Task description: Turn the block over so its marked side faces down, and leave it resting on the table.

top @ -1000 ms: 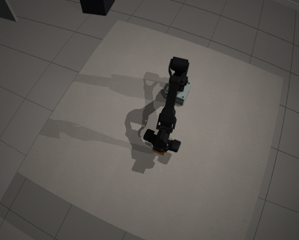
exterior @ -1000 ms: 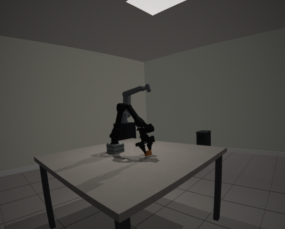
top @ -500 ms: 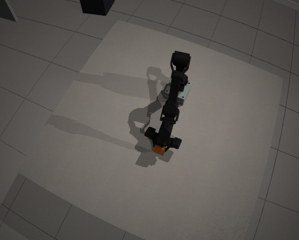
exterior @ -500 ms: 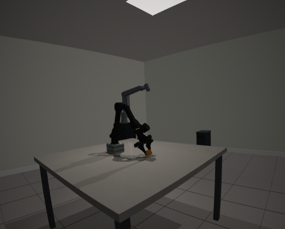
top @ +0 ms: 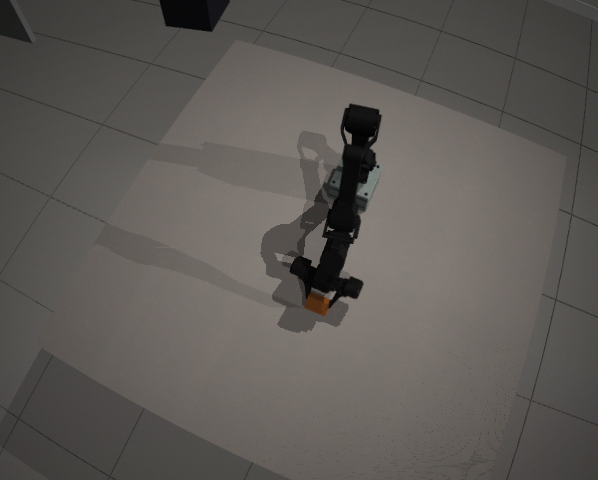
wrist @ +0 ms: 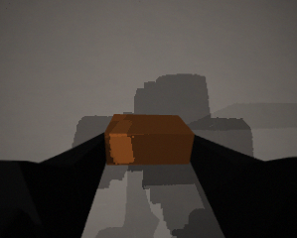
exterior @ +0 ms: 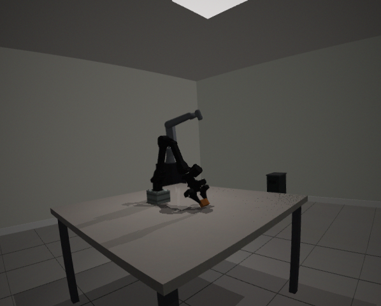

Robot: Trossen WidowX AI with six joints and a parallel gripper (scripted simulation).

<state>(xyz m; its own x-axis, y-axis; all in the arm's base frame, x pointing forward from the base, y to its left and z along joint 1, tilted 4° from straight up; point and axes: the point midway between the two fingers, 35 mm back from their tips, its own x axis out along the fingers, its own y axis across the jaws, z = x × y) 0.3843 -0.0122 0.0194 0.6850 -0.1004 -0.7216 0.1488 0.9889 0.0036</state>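
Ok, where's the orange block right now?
The block is clamped between the jaws of the gripper, low over the table near its middle, out in front of the arm's base in the top view.

Matt orange block (wrist: 150, 140); matt black hand (wrist: 149, 149); smooth matt grey table (top: 418, 320)

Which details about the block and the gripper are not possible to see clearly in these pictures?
- Marked side: in the wrist view the orange block shows only a lighter patch at its left; no marking is readable in the dim light.
- Table contact: in the exterior view the block is too small to tell whether it touches the table.
- Gripper: in the top view the wrist covers the fingers' hold on the block.
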